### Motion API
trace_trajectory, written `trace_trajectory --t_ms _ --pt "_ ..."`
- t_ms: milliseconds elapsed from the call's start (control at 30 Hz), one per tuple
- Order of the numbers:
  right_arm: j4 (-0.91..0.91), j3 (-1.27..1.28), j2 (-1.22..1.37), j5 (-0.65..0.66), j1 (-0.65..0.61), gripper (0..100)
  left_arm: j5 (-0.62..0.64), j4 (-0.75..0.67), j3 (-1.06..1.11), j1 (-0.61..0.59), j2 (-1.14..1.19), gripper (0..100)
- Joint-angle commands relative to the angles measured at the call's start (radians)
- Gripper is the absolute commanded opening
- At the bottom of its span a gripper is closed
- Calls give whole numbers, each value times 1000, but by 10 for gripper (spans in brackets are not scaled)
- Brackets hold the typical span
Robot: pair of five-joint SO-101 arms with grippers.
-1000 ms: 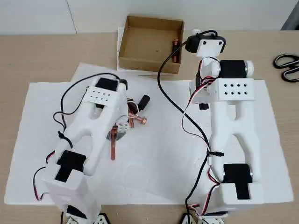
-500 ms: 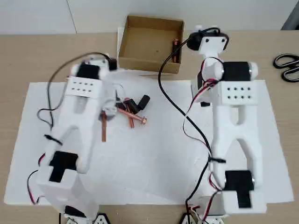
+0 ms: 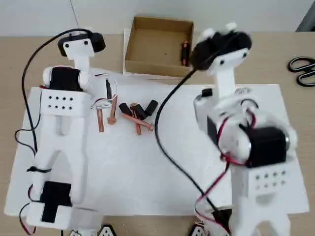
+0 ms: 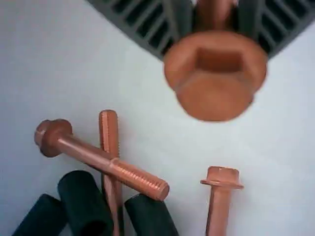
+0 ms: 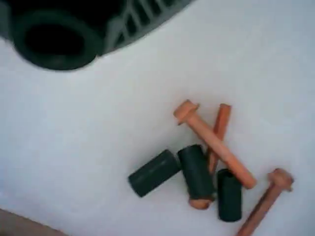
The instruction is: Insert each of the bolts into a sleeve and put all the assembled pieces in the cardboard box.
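From where I stand, one assembled piece lies in the cardboard box, the left gripper pinches a bolt, and the right gripper clasps a sleeve, unjoined, leaving the loose pile on the white sheet to do.

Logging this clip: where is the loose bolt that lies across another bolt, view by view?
High view: the crossing bolt lies between the two arms, nearer the camera than the cardboard box.
Left wrist view: the crossing bolt slants over a second bolt.
Right wrist view: the crossing bolt lies over the same second bolt.
Shared landmark: the three black sleeves lying loose right beside it.
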Motion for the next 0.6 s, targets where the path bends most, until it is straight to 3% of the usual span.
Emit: trace_trajectory --t_ms 0,233,567 --pt "-65 92 -145 -12 -28 4 -2 12 -45 -3 -86 6" --pt "-255 396 -245 -3 2 3 0 11 -44 15 -135 6" --pt "-315 532 -509 -11 48 2 -2 -8 -44 75 -146 6"
